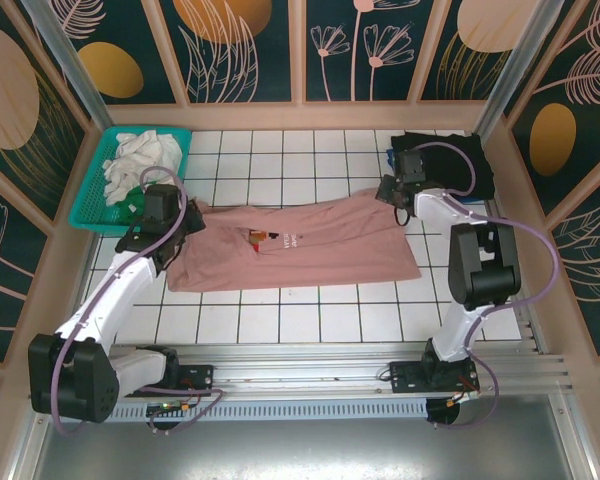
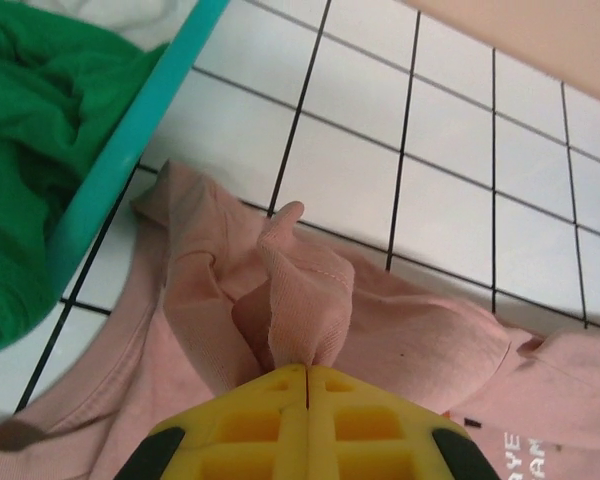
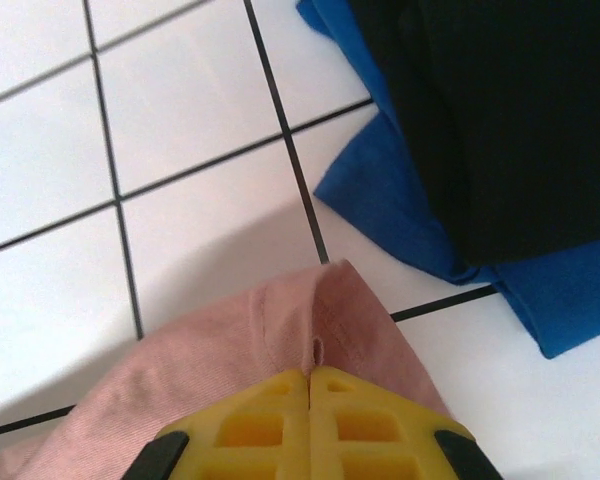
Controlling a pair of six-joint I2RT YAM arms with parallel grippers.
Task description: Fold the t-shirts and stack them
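Since the left pincer (image 2: 307, 372) and right pincer (image 3: 309, 375) each clamp the pink t-shirt (image 1: 300, 250), a fold seems in hand, next needing an even joint lift.

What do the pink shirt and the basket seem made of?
The pink shirt looks like soft matte knit cloth: it bunches and has stitched hems. The basket is probably hard plastic, smooth and slightly glossy, with a straight rigid rim.
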